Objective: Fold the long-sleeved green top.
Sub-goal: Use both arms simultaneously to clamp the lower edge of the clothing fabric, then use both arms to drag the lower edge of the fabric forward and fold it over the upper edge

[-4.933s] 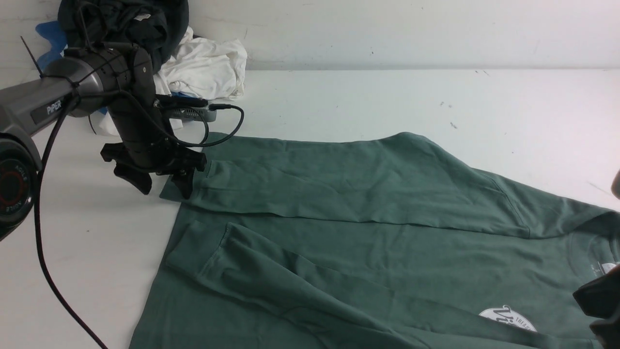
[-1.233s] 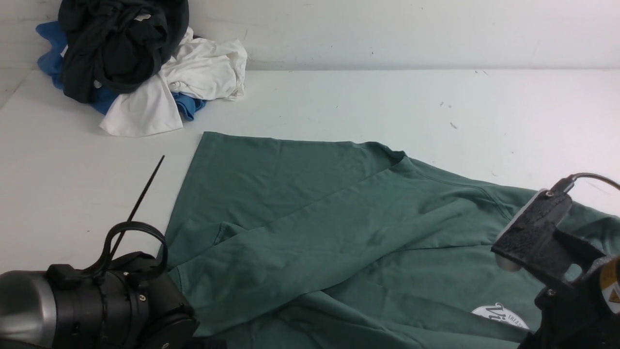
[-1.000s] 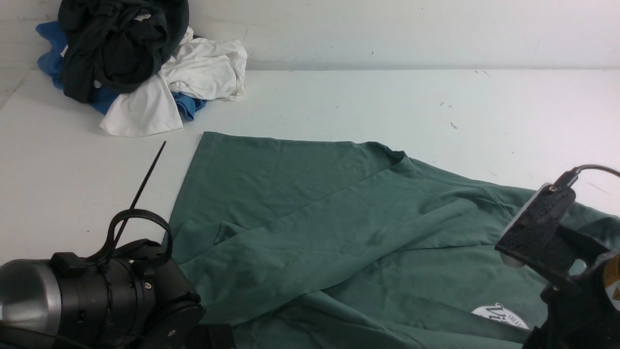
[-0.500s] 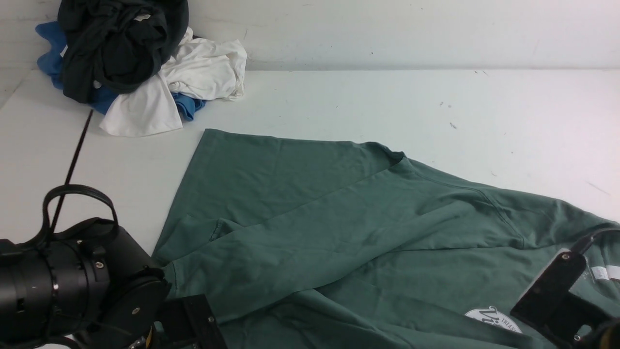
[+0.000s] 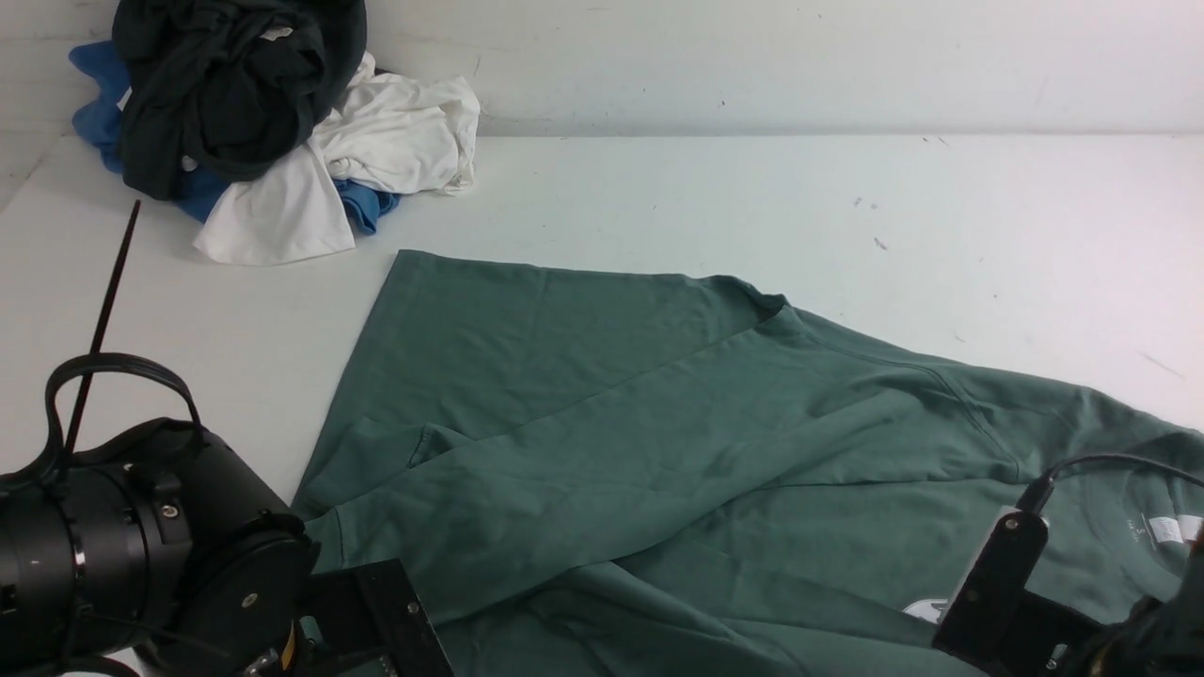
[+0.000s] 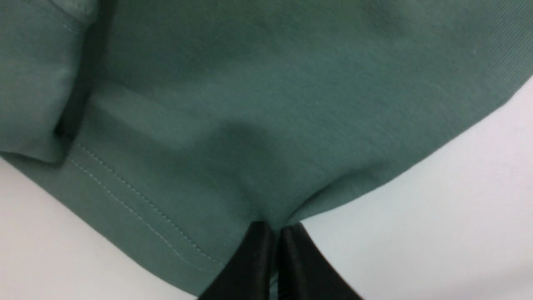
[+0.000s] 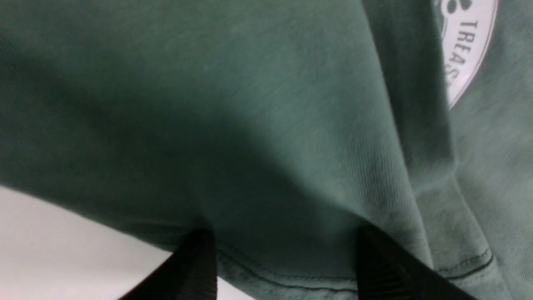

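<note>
My left gripper (image 6: 275, 233) pinches the hem corner of the sage-green long-sleeved jersey top (image 5: 527, 329), which is spread on the white table (image 5: 752, 197). My right gripper (image 7: 287, 250) stands open at its edge near the logo (sleeves (image 5: 564, 470) lie across the body; the body fold, I judge, remains).

The green long-sleeved top (image 5: 602, 423) was a plain, muted sage green, broken only by a round white logo (image 7: 468, 50) with dark lettering and a small white neck label (image 5: 1166, 529) at the right edge of the frame. The counter (image 5: 752, 197) was off-white with a few dark specks. In the upper left lay a black garment (image 5: 226, 85), a white garment (image 5: 395, 132) and a blue garment (image 5: 94, 103). The left end effector (image 6: 275, 237) and the right end effector (image 7: 287, 241) were black.
</note>
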Controlling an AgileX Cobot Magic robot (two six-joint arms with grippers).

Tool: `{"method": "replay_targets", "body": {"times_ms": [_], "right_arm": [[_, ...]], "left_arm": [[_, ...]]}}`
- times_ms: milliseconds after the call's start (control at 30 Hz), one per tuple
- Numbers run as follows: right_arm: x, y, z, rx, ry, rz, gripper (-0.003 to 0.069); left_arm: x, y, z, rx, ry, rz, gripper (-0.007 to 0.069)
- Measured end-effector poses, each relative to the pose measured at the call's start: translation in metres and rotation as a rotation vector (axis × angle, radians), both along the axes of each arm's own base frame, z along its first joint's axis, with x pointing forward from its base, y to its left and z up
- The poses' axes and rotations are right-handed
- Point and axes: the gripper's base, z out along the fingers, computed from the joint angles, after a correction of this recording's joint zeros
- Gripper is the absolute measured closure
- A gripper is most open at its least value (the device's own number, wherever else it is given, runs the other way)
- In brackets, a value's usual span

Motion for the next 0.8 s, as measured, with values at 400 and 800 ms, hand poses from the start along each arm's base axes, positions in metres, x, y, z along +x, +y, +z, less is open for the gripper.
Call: {"method": "replay_targets", "body": {"times_ms": [400,800], "right_arm": [[0.006,0.000,0.027,-0.037,-0.013,0.003,0.0645],[0.043,-0.005,0.123,0.053,-0.096,-0.007,0.0647]], "left_arm": [[-0.002,0.002,0.010,0.002,-0.022,0.026,0.0622],[0.032,0.004,0.085,-0.016,-0.269,0.041,0.0614]]}}
